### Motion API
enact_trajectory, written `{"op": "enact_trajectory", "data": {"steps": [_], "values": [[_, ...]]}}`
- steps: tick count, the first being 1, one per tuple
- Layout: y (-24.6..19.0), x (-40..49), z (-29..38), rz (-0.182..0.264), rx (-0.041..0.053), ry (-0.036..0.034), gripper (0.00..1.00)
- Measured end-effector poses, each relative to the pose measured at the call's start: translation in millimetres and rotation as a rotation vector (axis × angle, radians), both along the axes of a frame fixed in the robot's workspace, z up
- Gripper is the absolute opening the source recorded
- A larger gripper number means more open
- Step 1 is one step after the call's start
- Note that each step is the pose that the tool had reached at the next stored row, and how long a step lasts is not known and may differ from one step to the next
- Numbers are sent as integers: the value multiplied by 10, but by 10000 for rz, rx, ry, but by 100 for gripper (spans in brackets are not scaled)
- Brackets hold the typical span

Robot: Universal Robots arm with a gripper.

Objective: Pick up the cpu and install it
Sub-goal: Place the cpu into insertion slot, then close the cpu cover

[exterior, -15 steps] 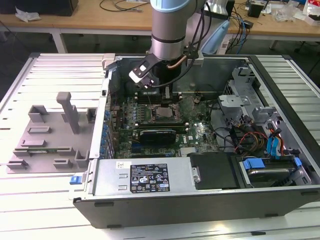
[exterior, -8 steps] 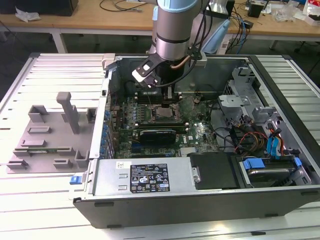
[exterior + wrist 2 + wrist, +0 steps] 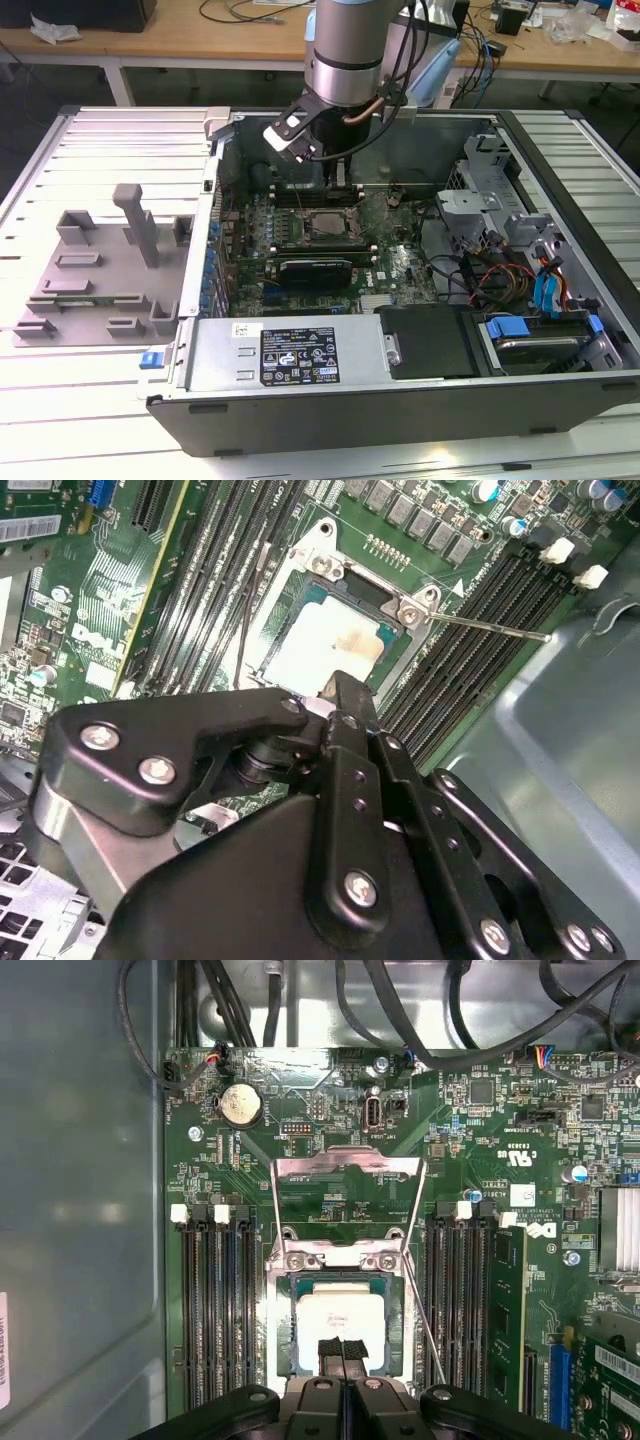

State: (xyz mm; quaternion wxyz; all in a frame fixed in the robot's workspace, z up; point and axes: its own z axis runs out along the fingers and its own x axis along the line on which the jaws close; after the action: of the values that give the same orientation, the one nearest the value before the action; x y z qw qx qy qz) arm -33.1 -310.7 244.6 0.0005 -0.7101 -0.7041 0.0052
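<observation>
My fingers [image 3: 330, 1353] are clenched together, empty, just over the cpu [image 3: 340, 1312] lying in its socket [image 3: 283, 1312].

A slatted metal counter [image 3: 70, 420] of pale ribbed panels spans the foreground in the exterior view. Behind it stands a wooden counter [image 3: 180, 35] on white legs [image 3: 120, 85], strewn with cables [image 3: 240, 12] and what may be crumpled paper [image 3: 55, 30]. The floor [image 3: 40, 90] beneath looks dark. The light is bright and even.
</observation>
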Motion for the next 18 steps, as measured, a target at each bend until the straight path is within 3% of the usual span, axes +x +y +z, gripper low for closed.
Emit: {"op": "enact_trajectory", "data": {"steps": [9, 18], "values": [[0, 0, 5, 0, 1, -1, 11], [0, 0, 296, 0, 0, 0, 11]]}}
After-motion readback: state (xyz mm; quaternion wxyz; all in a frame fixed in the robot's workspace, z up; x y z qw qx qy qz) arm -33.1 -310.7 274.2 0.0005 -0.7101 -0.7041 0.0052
